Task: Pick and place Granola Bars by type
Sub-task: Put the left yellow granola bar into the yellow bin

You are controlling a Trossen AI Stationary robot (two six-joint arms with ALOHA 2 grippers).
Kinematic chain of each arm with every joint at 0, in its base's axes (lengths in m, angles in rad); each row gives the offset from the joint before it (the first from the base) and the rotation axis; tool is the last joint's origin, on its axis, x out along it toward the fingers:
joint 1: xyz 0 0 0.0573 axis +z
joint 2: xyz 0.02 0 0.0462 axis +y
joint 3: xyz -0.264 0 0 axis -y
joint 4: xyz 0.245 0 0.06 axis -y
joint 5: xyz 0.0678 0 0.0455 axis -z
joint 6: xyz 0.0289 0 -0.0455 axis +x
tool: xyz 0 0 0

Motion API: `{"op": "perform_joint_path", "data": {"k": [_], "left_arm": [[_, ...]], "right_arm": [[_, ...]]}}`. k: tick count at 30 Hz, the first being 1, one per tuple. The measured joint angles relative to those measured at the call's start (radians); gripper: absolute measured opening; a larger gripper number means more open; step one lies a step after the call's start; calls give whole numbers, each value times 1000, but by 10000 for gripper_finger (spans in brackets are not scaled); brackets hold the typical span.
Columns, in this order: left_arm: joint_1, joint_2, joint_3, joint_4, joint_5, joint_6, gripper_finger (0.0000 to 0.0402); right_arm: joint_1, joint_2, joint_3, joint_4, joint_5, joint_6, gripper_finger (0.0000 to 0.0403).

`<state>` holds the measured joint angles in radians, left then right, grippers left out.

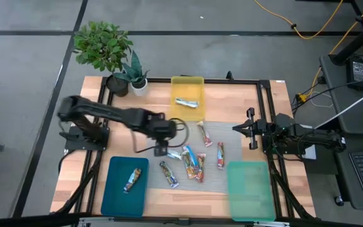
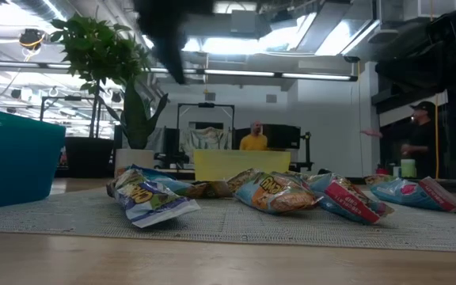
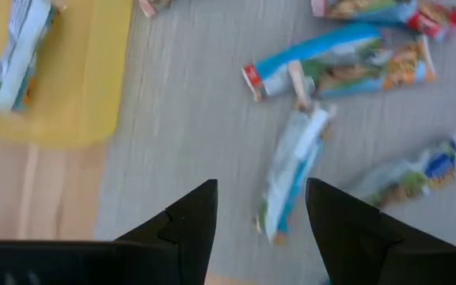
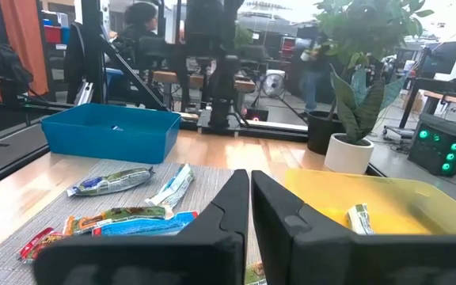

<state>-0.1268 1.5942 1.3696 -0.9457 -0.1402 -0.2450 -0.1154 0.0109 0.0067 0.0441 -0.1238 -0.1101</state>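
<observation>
Several shiny wrapped granola bars lie flat on a grey mat [image 1: 210, 157]: a white-and-blue one [image 1: 174, 154], a dark one [image 1: 169, 174], and red-and-blue ones [image 1: 194, 164], [image 1: 220, 156], [image 1: 204, 133]. One bar [image 1: 186, 103] lies in the yellow tray [image 1: 176, 88]. Another [image 1: 132, 180] lies in the blue tray [image 1: 115, 198]. My left gripper [image 1: 161, 149] hovers open over the mat's left part. In the left wrist view the left gripper [image 3: 261, 210] has the white-and-blue bar [image 3: 291, 170] just ahead of its gap, untouched. My right gripper [image 1: 243, 129] waits shut at the mat's right edge.
A green tray [image 1: 249, 189] sits at the near right. Two potted plants [image 1: 103, 47], [image 1: 135, 74] stand at the far left corner. A black frame [image 1: 263, 113] runs around the work area. People stand in the room behind the table [image 2: 253, 138].
</observation>
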Motion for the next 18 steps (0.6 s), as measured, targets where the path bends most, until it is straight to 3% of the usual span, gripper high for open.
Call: {"op": "perform_joint_path", "data": {"k": [4,9,13,18], "left_arm": [[-62,-128,-101,3,1,-55,184],[-126,-237,-116,2,-14,-38,184],[-149,-274,-116,1,-55,-23,184],[-152,-263,-116,1,-12,51,186]], "right_arm": [[0,0,0,0,0,0,22],[0,0,0,0,0,0,22],[0,0,0,0,0,0,22],[0,0,0,0,0,0,22]]}}
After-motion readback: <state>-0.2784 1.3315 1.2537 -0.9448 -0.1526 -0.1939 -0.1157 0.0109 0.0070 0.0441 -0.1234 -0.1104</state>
